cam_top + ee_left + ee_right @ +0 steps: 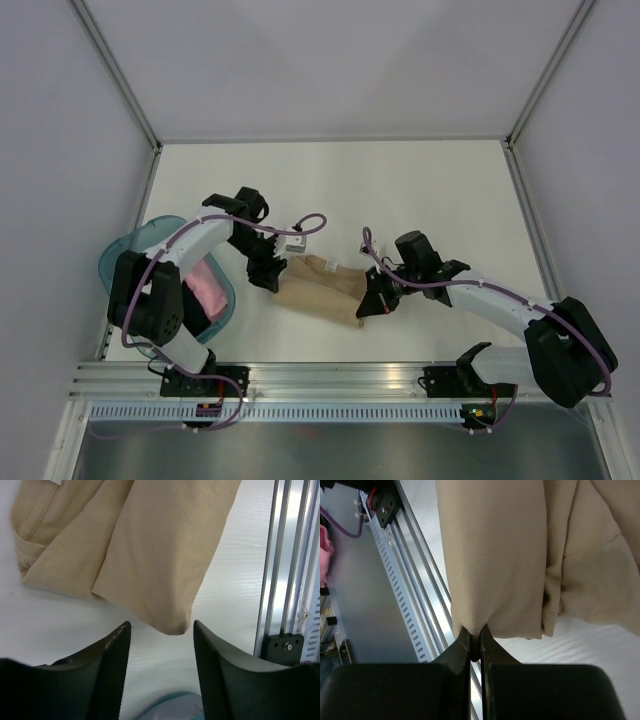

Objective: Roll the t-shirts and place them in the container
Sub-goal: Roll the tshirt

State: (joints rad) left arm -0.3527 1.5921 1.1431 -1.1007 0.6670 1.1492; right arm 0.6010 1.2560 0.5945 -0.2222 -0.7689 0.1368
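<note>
A tan t-shirt (320,287) lies folded into a narrow band on the white table between the two arms. My left gripper (268,272) is at its left end, open, its dark fingers (112,650) standing apart just short of a folded corner of the tan cloth (150,555), with nothing between them. My right gripper (372,305) is at the shirt's right end, shut on a pinch of the tan cloth (495,560), whose edge is squeezed between the two fingertips (476,642). A pink t-shirt (205,285) lies in the teal basket (125,255).
The teal plastic basket stands at the table's left edge under the left arm, and its rim (170,707) shows below the left fingers. An aluminium rail (330,378) runs along the near edge, close beside the shirt (290,555) (415,555). White walls enclose the table.
</note>
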